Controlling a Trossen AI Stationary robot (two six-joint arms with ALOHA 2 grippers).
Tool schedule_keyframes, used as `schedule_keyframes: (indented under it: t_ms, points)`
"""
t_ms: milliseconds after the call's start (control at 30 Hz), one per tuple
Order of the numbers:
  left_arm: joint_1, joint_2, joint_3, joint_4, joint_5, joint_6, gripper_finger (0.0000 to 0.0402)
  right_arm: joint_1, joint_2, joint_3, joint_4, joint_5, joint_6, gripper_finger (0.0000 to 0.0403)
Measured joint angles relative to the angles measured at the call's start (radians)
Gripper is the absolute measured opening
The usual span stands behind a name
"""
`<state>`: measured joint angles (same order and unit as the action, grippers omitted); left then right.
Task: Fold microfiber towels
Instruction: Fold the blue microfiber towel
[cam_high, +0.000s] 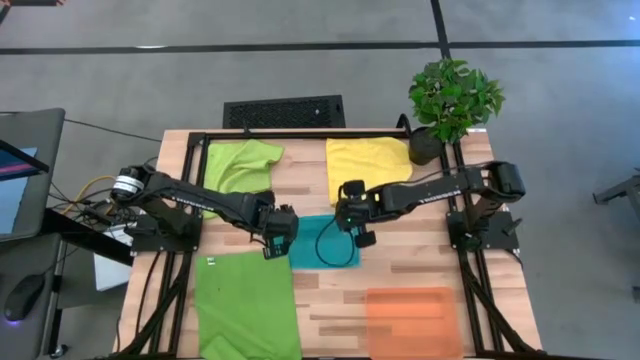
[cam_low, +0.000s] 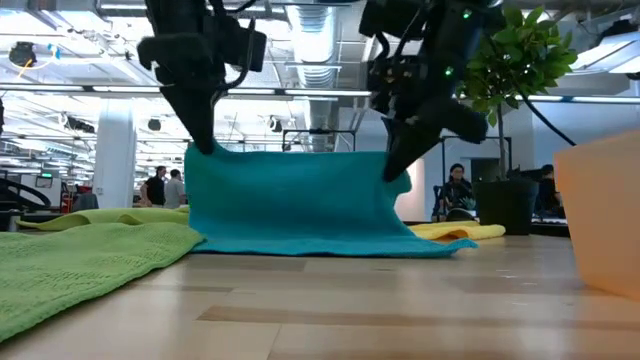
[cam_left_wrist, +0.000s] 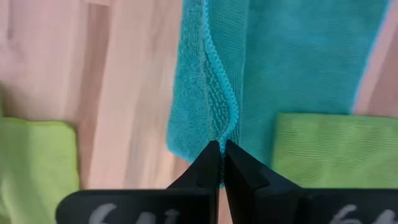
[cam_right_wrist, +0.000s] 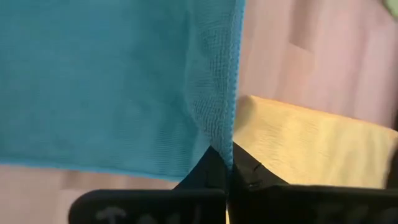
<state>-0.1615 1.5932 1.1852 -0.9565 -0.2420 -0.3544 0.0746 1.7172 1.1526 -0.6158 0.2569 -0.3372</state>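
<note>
The teal towel (cam_high: 322, 245) hangs between my two grippers at the table's middle, and its lower part lies on the wood (cam_low: 300, 245). My left gripper (cam_high: 280, 238) is shut on its left upper corner. My right gripper (cam_high: 355, 225) is shut on its right upper corner. One lime green towel (cam_high: 240, 165) lies crumpled at the far left. Another lime green towel (cam_high: 245, 305) lies flat at the near left. The yellow towel (cam_high: 368, 165) lies at the far middle. My left gripper pinches the teal towel's hemmed edge at its left upper corner (cam_left_wrist: 219, 130) between its two fingers, coming from above, pointing down. The cloth hangs below the fingers with its lower part on the table. My right gripper pinches the towel's right upper corner at the hemmed edge (cam_right_wrist: 219, 134) between its two fingers, from above, slanting down. The cloth (cam_low: 300, 160) sags a little between the two grippers and rests on the table below.
An orange bin stands at the near right. A potted plant (cam_high: 452, 100) stands at the far right corner. Bare wood shows between the teal towel and the near edge (cam_high: 330, 310).
</note>
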Motion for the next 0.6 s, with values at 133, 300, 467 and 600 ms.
schedule_keyframes:
  t_ms: [133, 300, 467, 600]
  points:
    - [-0.039, 0.017, 0.001, -0.001, 0.013, -0.041, 0.0000, 0.047, 0.002, 0.000, -0.008, -0.008, 0.033, 0.0007]
    - [-0.082, 0.081, 0.001, 0.005, 0.036, -0.075, 0.0000, 0.086, 0.002, 0.000, -0.020, -0.011, 0.077, 0.0011]
    - [-0.117, 0.144, 0.001, 0.036, 0.032, -0.130, 0.0000, 0.117, 0.003, 0.000, -0.018, -0.029, 0.085, 0.0009]
    - [-0.149, 0.163, 0.001, 0.044, 0.048, -0.156, 0.0000, 0.140, 0.003, 0.000, -0.016, -0.057, 0.111, 0.0011]
